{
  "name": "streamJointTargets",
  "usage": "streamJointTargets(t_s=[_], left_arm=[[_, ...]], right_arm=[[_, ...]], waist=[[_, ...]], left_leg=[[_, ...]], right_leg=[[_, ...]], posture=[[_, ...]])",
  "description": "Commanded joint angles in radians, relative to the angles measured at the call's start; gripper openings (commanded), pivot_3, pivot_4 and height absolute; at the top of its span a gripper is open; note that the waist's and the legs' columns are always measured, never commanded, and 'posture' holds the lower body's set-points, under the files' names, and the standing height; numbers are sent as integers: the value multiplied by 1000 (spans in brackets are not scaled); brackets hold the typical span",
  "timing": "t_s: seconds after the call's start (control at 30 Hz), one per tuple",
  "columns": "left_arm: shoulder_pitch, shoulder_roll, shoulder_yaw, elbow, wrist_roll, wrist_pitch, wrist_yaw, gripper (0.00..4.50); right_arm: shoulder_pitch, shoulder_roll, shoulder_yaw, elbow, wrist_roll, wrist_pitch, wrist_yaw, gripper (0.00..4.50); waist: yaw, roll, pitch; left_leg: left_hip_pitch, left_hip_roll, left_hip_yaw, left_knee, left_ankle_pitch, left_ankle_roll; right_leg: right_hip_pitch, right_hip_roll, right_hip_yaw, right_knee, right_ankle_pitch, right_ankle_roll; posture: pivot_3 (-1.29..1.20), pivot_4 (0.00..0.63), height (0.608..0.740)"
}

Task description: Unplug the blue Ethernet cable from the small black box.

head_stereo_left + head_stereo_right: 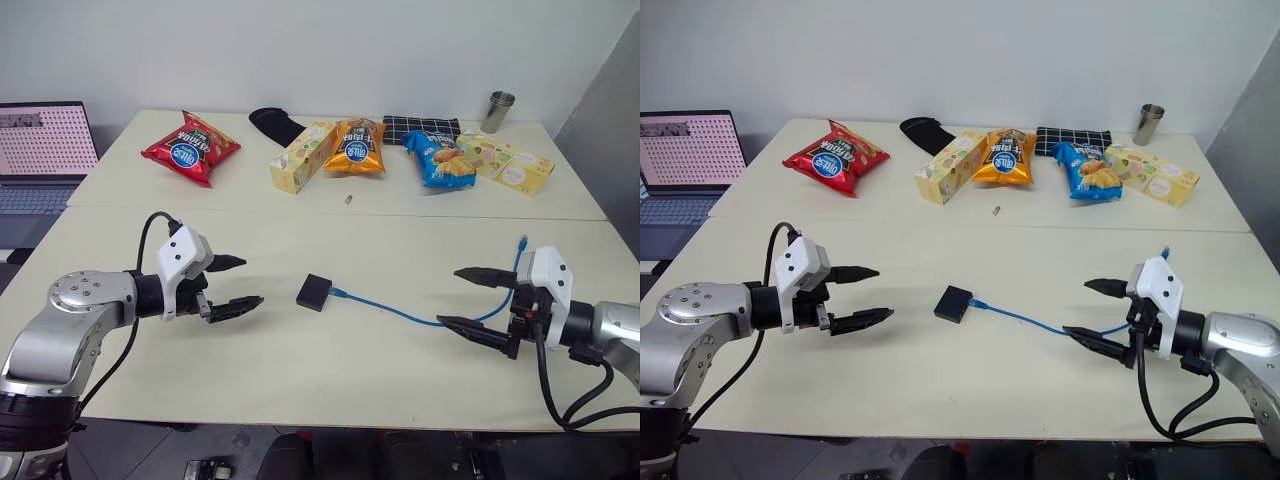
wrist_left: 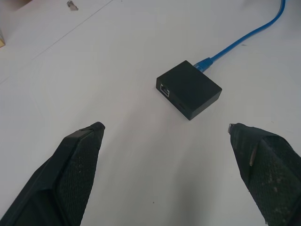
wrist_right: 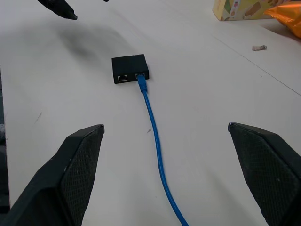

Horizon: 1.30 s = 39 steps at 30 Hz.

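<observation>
The small black box [image 1: 313, 292] lies flat near the middle of the cream table. The blue Ethernet cable [image 1: 400, 311] is plugged into its right side, and in the right wrist view its plug sits in one of the box's two ports [image 3: 140, 76]. From there the cable runs right across the table and curves up to a loose plug [image 1: 522, 241]. My left gripper [image 1: 238, 283] hovers open to the left of the box, fingers pointing at it. My right gripper [image 1: 464, 298] is open at the right, with the cable passing under it.
Along the table's far side lie a red snack bag [image 1: 190, 148], a black cloth [image 1: 276, 125], a yellow carton [image 1: 302, 156], an orange bag [image 1: 357, 146], a checked pouch [image 1: 420, 128], a blue bag [image 1: 438, 158], another carton [image 1: 512, 163] and a metal cup [image 1: 498, 111]. A laptop [image 1: 45, 150] stands at the left.
</observation>
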<state>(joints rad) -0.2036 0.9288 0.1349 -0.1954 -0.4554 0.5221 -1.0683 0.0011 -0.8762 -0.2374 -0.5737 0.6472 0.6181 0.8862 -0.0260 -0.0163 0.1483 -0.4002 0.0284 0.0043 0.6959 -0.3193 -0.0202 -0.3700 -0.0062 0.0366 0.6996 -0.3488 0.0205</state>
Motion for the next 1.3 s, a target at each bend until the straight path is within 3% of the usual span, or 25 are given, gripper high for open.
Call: streamJointTargets(t_s=[0.03, 0.33, 0.53, 0.77, 1.07, 1.3], left_arm=[[-5, 16, 41, -40, -31, 5, -16, 4500], [3, 12, 39, -60, -28, 10, -3, 4500], [17, -3, 34, -84, -32, -10, -3, 4500], [29, -6, 7, -85, -78, -58, -130, 4500], [56, 20, -1, -99, -102, -39, -193, 4500], [70, 2, -5, -97, -108, -15, -163, 4500]], right_arm=[[-20, -14, -5, -14, 4, -2, 5, 4484], [-27, -1, 28, -14, -11, -8, -6, 4484], [-69, 48, 138, 15, -99, -45, -48, 4484], [-303, 322, 468, 253, -344, -112, -176, 4484], [-425, 473, 580, 498, -442, -174, -148, 4484], [-448, 520, 615, 550, -502, -217, -145, 3029]], waist=[[0, 0, 0], [0, 0, 0], [0, 0, 0], [-5, 1, 1], [-2, 1, 1], [-6, 1, 1]], left_leg=[[0, 0, 0, 0, 0, 0], [0, 0, 0, 0, 0, 0], [0, 0, 0, 0, 0, 0], [-1, 1, 0, 0, 1, -1], [-1, 1, 0, 1, 1, -1], [-1, 1, -1, 0, 1, -1]], right_leg=[[0, 0, 0, 0, 0, 0], [0, 0, 0, 0, 0, 0], [0, 0, 0, 0, 0, 0], [-3, 2, 1, 2, 0, 0], [-4, 1, 0, 4, 0, 0], [-5, 1, 0, 6, 0, 0]], posture=[[0, 150, 740], [0, 150, 740], [0, 150, 740], [0, 150, 740], [0, 150, 740], [0, 150, 740]])
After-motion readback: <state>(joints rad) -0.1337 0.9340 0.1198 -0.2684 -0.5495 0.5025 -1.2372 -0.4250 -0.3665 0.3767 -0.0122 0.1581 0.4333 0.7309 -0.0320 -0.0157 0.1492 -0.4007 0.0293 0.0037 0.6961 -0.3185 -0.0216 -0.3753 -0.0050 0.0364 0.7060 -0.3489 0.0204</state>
